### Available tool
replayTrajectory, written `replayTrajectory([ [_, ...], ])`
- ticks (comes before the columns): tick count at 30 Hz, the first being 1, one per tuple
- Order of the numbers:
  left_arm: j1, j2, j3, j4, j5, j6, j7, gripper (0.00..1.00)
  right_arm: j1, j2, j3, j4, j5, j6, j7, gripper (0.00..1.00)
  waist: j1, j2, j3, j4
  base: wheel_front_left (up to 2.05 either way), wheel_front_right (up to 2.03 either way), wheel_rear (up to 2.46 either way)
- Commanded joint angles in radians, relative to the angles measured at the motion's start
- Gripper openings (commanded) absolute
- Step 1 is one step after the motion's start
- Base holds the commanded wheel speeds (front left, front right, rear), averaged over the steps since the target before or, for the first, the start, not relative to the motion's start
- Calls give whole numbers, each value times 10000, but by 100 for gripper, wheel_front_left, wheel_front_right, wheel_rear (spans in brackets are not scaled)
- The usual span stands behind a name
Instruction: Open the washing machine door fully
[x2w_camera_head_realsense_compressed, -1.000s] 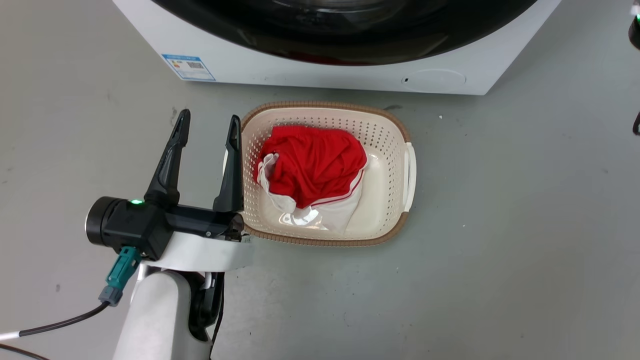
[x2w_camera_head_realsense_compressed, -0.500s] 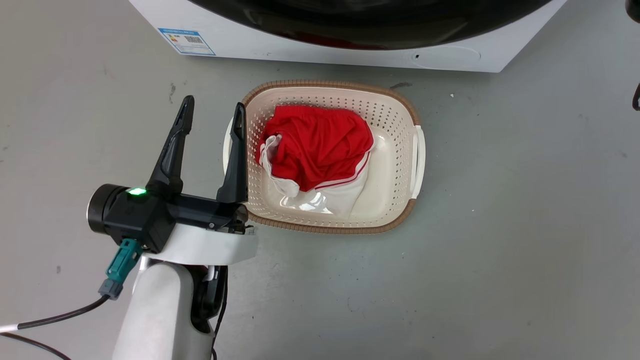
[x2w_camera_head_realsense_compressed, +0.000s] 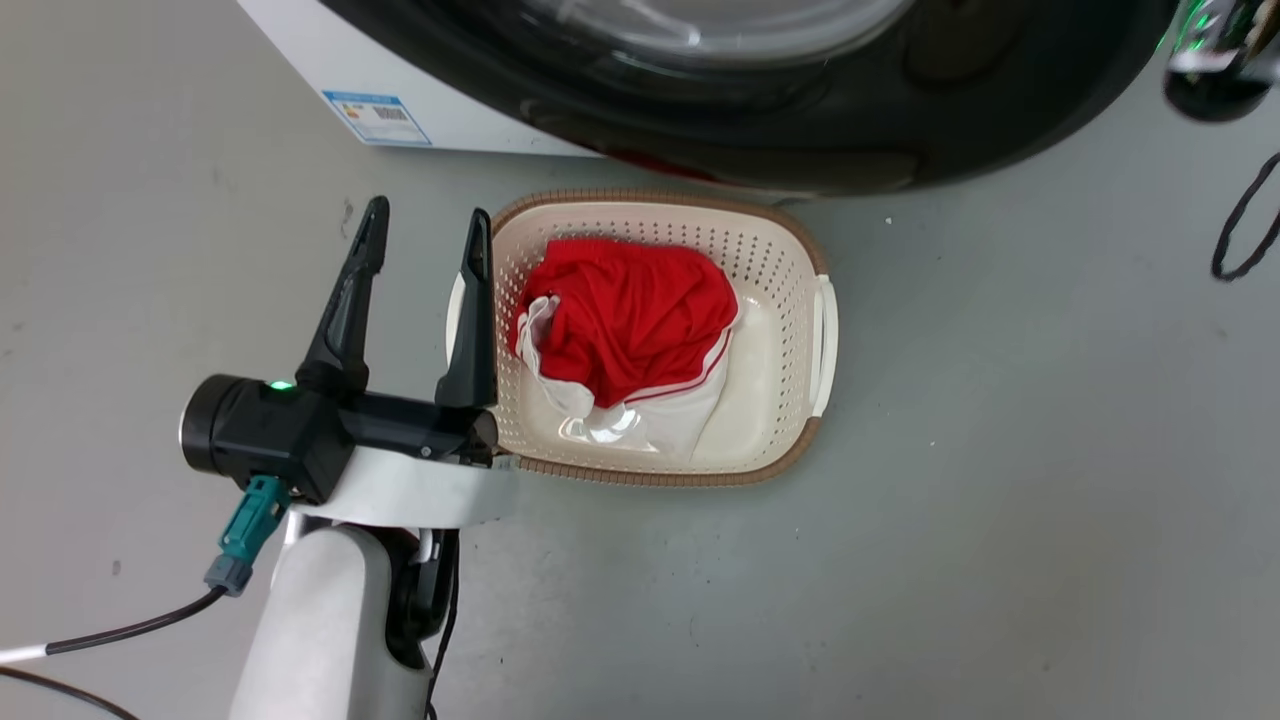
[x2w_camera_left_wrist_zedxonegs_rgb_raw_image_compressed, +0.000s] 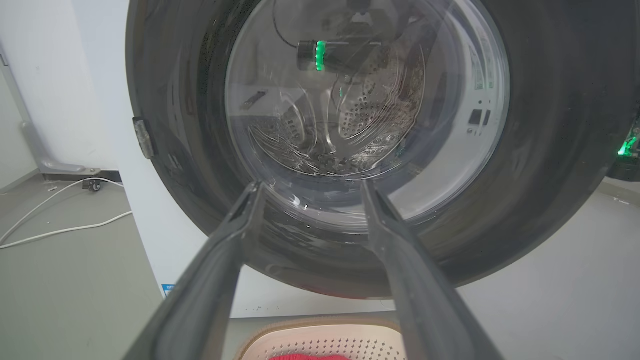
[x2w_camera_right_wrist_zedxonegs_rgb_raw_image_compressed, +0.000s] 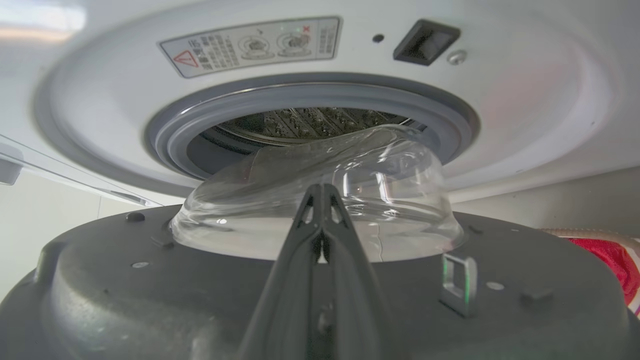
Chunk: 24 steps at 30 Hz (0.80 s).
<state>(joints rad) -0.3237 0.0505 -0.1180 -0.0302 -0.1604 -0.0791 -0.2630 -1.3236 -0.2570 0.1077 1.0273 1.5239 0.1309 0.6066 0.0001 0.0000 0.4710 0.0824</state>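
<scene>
By glossy round black door — R fingers together, L fingers apart.

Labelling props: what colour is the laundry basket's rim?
The basket rim is brown, around a cream body; the head view shows it best.

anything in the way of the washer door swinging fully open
Possibly. The laundry basket sits on the floor right below the washing machine door, its rim apparently lower than the door's bottom edge. The open left end effector faces the door's outer side and may lie in its arc.
</scene>
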Motion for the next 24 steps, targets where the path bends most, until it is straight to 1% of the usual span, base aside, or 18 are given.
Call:
replayTrajectory([
  [1, 164, -5, 6, 43, 0, 2, -25, 100, 311, 175, 75, -43, 31, -3, 158, 0, -1, 0, -164, -66, 0, 0, 0],
  [5, 345, -4, 20, 155, 51, 0, -25, 100, 1027, 303, 36, -331, 251, -2, 556, 0, -1, 0, -618, -191, 0, 0, 0],
  [10, 645, -6, 82, 308, 79, 8, -25, 100, 2303, 564, -7, -734, 497, -3, 956, 0, -1, 0, -1324, -306, 0, 0, 0],
  [24, 1910, -6, 68, 717, 179, 169, -25, 100, 5900, 1524, 182, -2597, 1086, -2, 1769, 0, -1, 0, -3217, -388, 0, 0, 0],
])
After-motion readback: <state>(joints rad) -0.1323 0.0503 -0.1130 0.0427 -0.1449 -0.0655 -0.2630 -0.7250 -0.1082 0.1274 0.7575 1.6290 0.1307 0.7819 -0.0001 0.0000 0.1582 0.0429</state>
